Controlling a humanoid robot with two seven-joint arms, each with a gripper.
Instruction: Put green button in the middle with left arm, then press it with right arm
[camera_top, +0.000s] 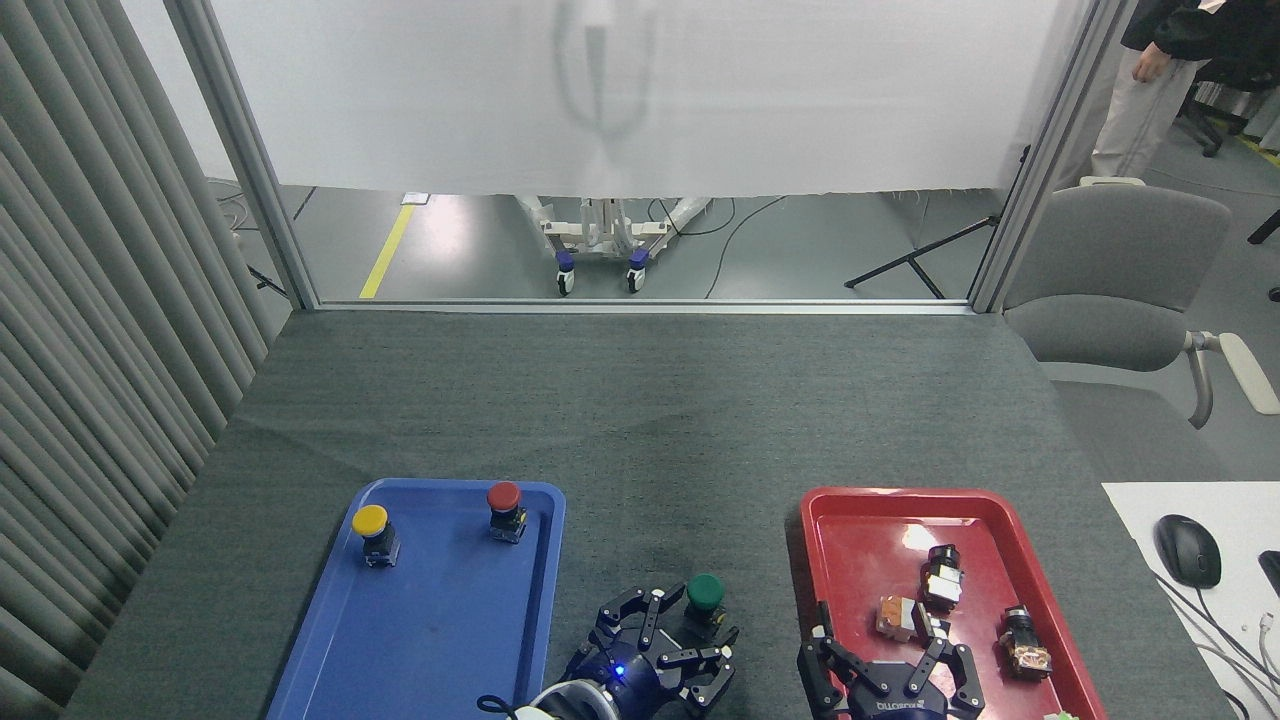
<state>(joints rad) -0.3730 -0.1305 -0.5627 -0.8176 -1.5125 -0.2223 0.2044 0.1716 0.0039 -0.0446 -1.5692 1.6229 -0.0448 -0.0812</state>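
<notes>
Between the blue tray (330, 650) on the left and the red tray (850, 515) on the right, the green button (705, 597) sits over the bare grey tabletop (640, 400), close to the near edge. The left gripper (668, 640) reaches it from below, its fingers splayed around the button's body; I cannot tell whether they grip it or have let go, nor whether the button's base is down on the cloth.

By my reading the placing step is at or near its end: the button is out of the blue tray, where only the yellow button (371, 531) and the red button (505, 508) stand, and it lies roughly midway between the trays.

The right gripper (885, 670) waits over the near end of the red tray with its fingers spread wide, just right of the button.

The next move calls for the left gripper to release fully and draw clear toward the near left, leaving the button upright. Then the right gripper must cross left, come above the green cap, and push straight down on it.
</notes>
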